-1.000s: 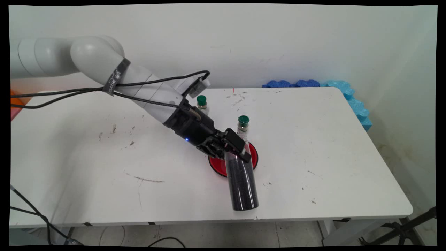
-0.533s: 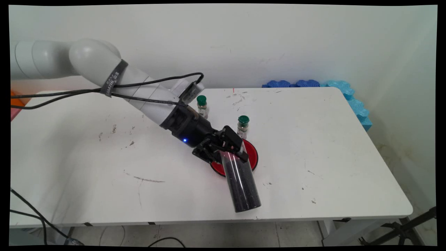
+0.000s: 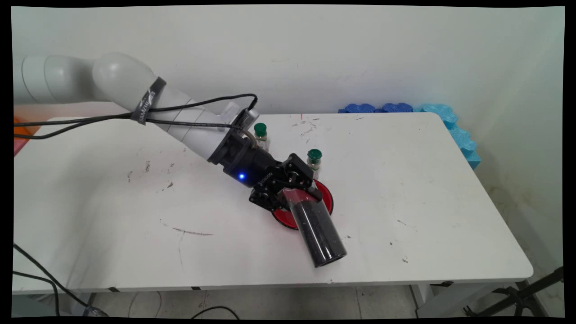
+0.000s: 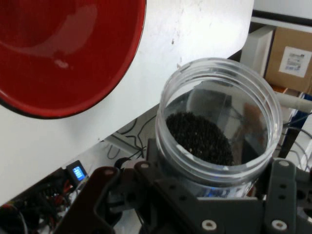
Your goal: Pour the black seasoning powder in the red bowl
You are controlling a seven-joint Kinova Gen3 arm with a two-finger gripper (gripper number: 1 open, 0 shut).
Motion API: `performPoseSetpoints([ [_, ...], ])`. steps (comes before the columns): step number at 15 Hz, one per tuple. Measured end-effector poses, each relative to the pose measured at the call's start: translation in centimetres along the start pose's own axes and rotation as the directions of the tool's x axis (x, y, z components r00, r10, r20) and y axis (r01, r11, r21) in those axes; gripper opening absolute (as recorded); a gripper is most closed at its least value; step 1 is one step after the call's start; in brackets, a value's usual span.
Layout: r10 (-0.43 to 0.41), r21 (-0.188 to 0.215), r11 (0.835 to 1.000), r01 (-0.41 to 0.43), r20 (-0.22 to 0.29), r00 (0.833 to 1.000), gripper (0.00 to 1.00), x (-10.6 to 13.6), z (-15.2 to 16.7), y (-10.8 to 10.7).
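My gripper (image 3: 293, 192) is shut on a clear plastic jar (image 3: 316, 230) of black granules, held near its open mouth. The jar is tilted, its base pointing toward the table's near edge and lower right. It hangs over the near side of a red bowl (image 3: 327, 200) on the white table (image 3: 427, 189). In the hand view the jar's open mouth (image 4: 220, 119) faces the camera with the granules (image 4: 200, 139) lying inside, between the gripper (image 4: 195, 197) linkages. The red bowl (image 4: 63, 53) fills the upper left there and looks empty.
Two small vials with green caps stand behind the bowl, one (image 3: 313, 161) right by its far rim, the other (image 3: 260, 135) farther back beside the wrist. Blue foam pieces (image 3: 454, 128) line the table's far right corner. Black cables hang from the arm.
The wrist has rotated and the jar has tilted further, its base swinging right and slightly up. The hand has shifted a little toward the back left.
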Motion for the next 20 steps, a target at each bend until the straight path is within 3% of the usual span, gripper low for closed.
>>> performPoseSetpoints([
  [13, -0.164, -0.059, 0.984, 0.165, 0.031, 0.986, 0.00, 0.89, 0.15, -0.66],
  [20, -0.212, -0.074, 0.974, 0.215, 0.042, 0.976, 0.00, 1.01, 0.25, -0.99],
])
